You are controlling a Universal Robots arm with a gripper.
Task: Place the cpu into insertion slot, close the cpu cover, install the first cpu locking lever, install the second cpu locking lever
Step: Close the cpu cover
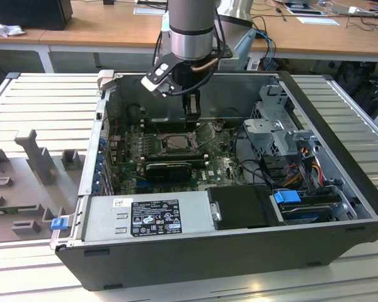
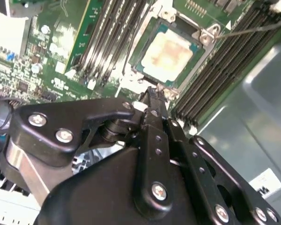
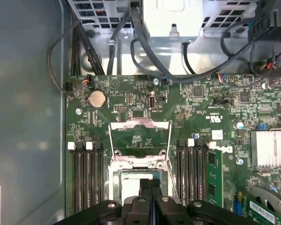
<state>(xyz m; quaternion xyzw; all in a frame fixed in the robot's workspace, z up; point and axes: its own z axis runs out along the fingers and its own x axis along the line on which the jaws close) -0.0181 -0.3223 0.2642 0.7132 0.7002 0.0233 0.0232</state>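
Exterior view: the gripper (image 1: 192, 124) hangs low inside the open computer case (image 1: 340, 157), just above the far edge of the insertion slot (image 1: 157, 143); from this angle I cannot tell the pincer's state. Second wrist view: the cpu (image 2: 171, 54) lies flat in the slot, a small square chip with a pale silver-beige top, mottled and glossy, a green edge showing round it. No frame lies over it. Fingertips are pressed together with nothing between them, just beside the slot's near rim. A thin lever rod (image 2: 253, 29) stands free of the socket. First wrist view: the cpu cover (image 3: 140, 124) is swung open, green board showing through its window. Judgement: placement done; cover and both levers left.
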